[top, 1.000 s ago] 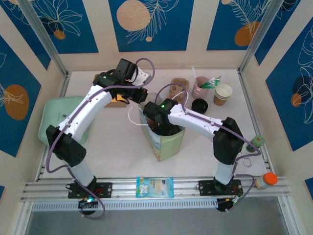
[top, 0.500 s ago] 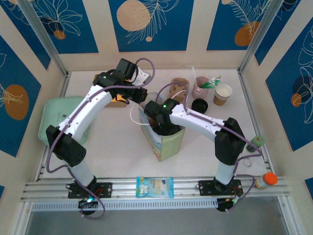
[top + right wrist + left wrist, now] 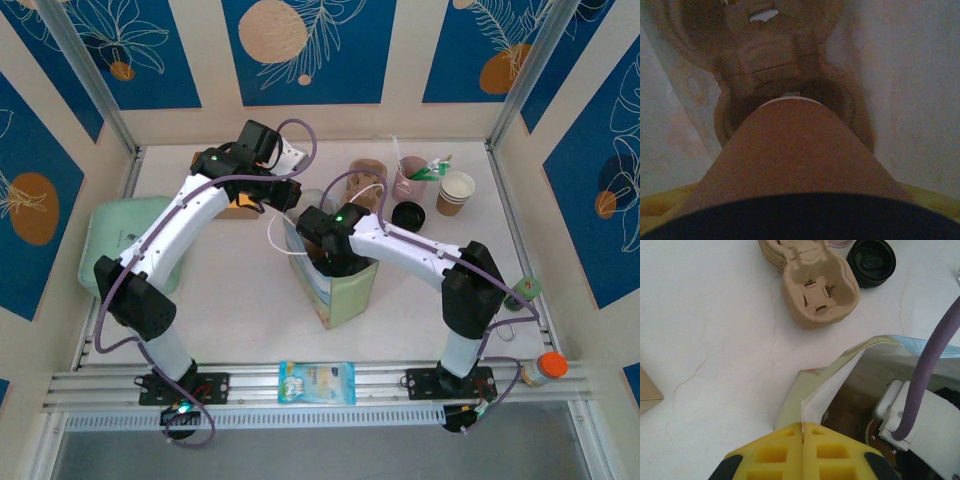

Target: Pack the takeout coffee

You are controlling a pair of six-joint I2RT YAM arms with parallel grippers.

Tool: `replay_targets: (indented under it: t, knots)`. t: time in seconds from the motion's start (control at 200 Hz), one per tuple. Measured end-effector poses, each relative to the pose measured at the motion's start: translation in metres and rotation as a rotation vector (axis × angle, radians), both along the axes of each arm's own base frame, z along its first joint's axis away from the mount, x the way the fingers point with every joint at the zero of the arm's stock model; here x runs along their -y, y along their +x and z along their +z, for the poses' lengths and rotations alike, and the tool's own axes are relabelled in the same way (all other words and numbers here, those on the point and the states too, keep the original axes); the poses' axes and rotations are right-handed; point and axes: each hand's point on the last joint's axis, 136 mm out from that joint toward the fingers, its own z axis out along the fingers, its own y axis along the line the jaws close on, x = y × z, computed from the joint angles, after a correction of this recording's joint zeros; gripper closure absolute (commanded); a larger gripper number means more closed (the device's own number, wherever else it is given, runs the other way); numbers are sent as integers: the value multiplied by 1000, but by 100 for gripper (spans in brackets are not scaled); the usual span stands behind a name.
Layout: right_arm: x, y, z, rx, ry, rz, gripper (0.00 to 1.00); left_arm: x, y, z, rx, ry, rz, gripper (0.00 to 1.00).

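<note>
Yellow pads of the left gripper (image 3: 803,426) are pressing flat together, pinching the upturned far-left rim of the tall green-and-white paper bag (image 3: 840,374) between them. In the top view that left gripper (image 3: 285,196) is reaching over the bag's far corner, and the bag (image 3: 348,292) is standing upright near the middle of the white marbled table (image 3: 715,320).

The right gripper (image 3: 330,256) is reaching down into the bag's open mouth. Its wrist camera is showing the takeout coffee (image 3: 795,150), a small brown kraft-paper cup with a round black plastic lid, sitting between the spread yellow fingers (image 3: 660,207); the jaws are standing wide, clamping the cup just below the lid. The cup's pale base is pointing down into a round socket of a brown moulded-pulp cup carrier (image 3: 770,55) lying on the bag's floor; whether the base is touching the socket cannot be told.

On the table beyond the bag, a stack of brown pulp cup carriers (image 3: 815,285) is lying, with a loose round black plastic lid (image 3: 871,261) just to its right.
</note>
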Motion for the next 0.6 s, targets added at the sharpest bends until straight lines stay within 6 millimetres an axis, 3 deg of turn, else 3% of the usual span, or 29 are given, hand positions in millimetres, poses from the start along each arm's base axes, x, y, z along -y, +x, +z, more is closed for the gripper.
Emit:
replay_targets:
  t: [0.6]
  knots:
    - [-2,2,-1,7,8,0,51,-1,-1,0,0,0,0,100]
